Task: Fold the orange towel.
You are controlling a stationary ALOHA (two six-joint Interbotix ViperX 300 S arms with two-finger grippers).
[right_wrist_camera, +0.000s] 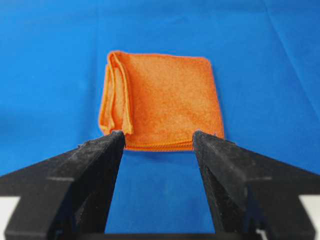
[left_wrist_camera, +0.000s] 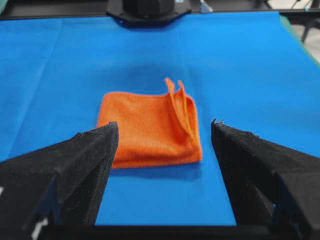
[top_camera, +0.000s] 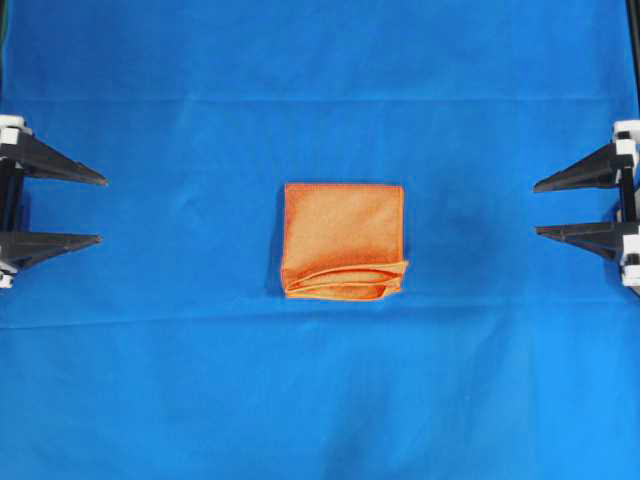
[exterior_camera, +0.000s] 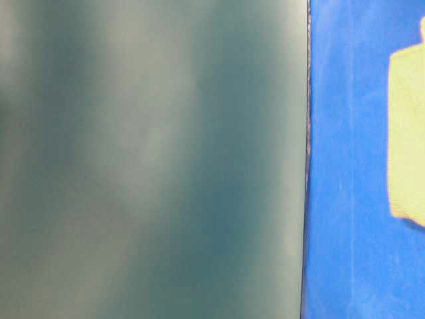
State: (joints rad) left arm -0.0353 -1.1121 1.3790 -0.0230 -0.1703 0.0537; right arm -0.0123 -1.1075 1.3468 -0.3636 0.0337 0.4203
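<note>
Blue cloth is covering the surface (top_camera: pixel 150 380), and the towel (top_camera: pixel 342 240) is lying folded at its middle, layered edges facing the near side. Both grippers, left (top_camera: pixel 102 210) and right (top_camera: pixel 535 208), are sitting well apart from it at opposite edges, fingers spread wide, holding nothing.

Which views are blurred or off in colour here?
Table-level: unusable, a blurred grey-green surface fills most of it, and the towel reads washed-out yellow at the right edge. Overhead: sharp, even light, towel true orange. Both wrist views: towel fairly sharp, near end effector fingers soft.
</note>
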